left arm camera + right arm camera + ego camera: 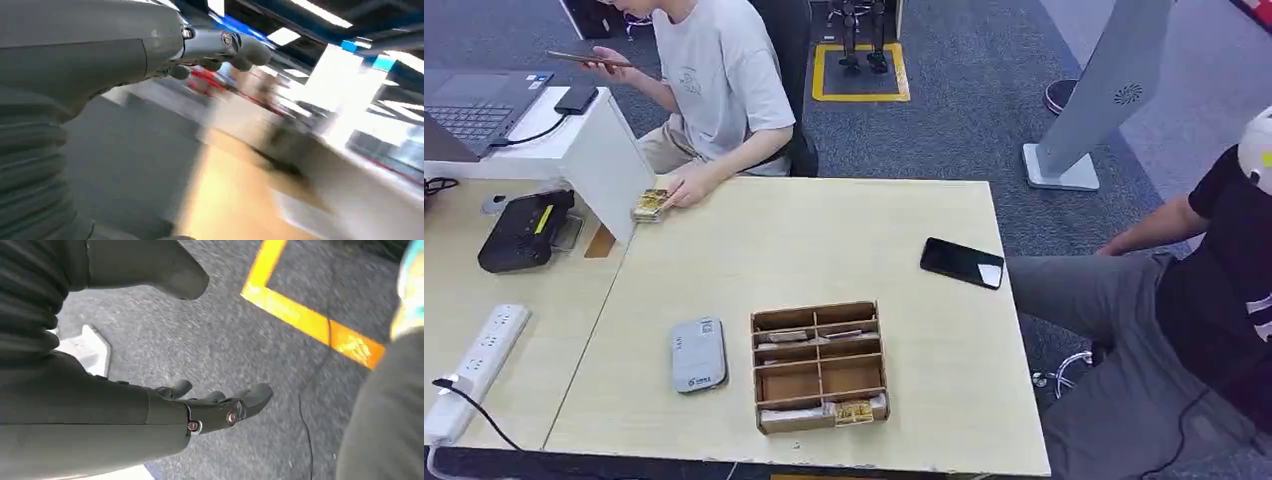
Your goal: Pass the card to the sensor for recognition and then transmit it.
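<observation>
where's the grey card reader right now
In the head view the grey card reader lies flat on the wooden table, near its front edge, just left of the cardboard compartment box and right of the white power strip.

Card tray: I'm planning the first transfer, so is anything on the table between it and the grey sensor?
Nothing visible. The card tray and the sensor lie side by side on the table, bare tabletop between them. The black phone lies beyond, off to the right.
</observation>
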